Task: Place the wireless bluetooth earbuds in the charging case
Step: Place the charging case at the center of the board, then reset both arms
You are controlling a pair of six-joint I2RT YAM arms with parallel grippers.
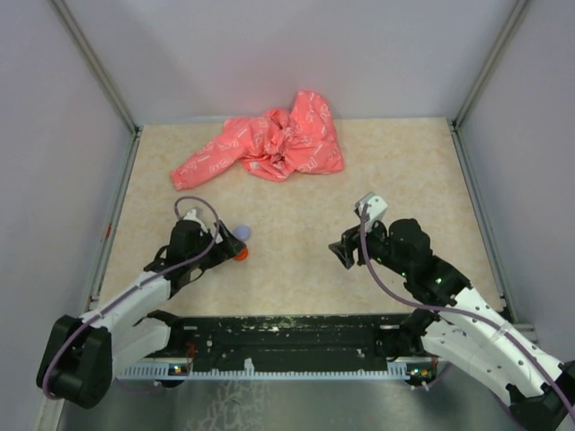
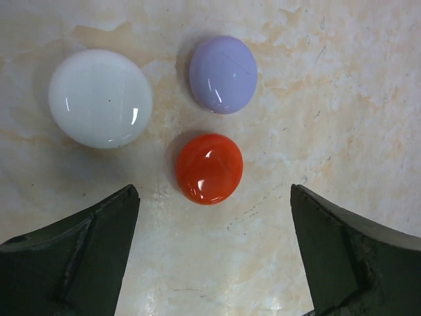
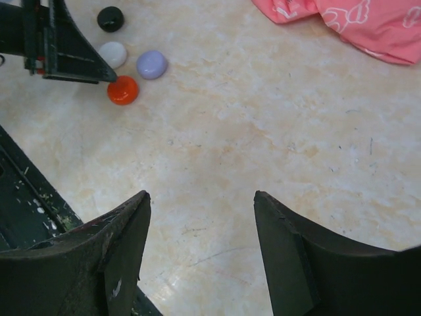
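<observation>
1. Left gripper: the jaws stand wide apart and hold nothing. Both dark fingers are wedge-shaped with a matte, scuffed surface.

2. Discs: the right wrist view shows four, one of each colour. All are round, domed, smooth and glossy, and all lie on the table, a beige surface with a marbled pattern.
   - White disc: leftmost in the left wrist view; it appears the largest there.
   - Black disc: seen only in the right wrist view, just beyond the white disc.
   - Charging case: the red-orange disc. It lies flat and closed just ahead of the left gripper's open gap, roughly centred between the fingers and touching neither. It sits near the white and lavender discs, apart from both.
   - Lavender disc: just beyond the charging case, right of the white disc.

3. Cloth: one item, pink, crumpled in soft folds at the far side of the table, well apart from the discs. It carries a white print, too small to read.

4. Right gripper: the jaws are partly open and hold nothing, over bare table well right of the discs. Its fingers are dark, matte wedges.
</observation>
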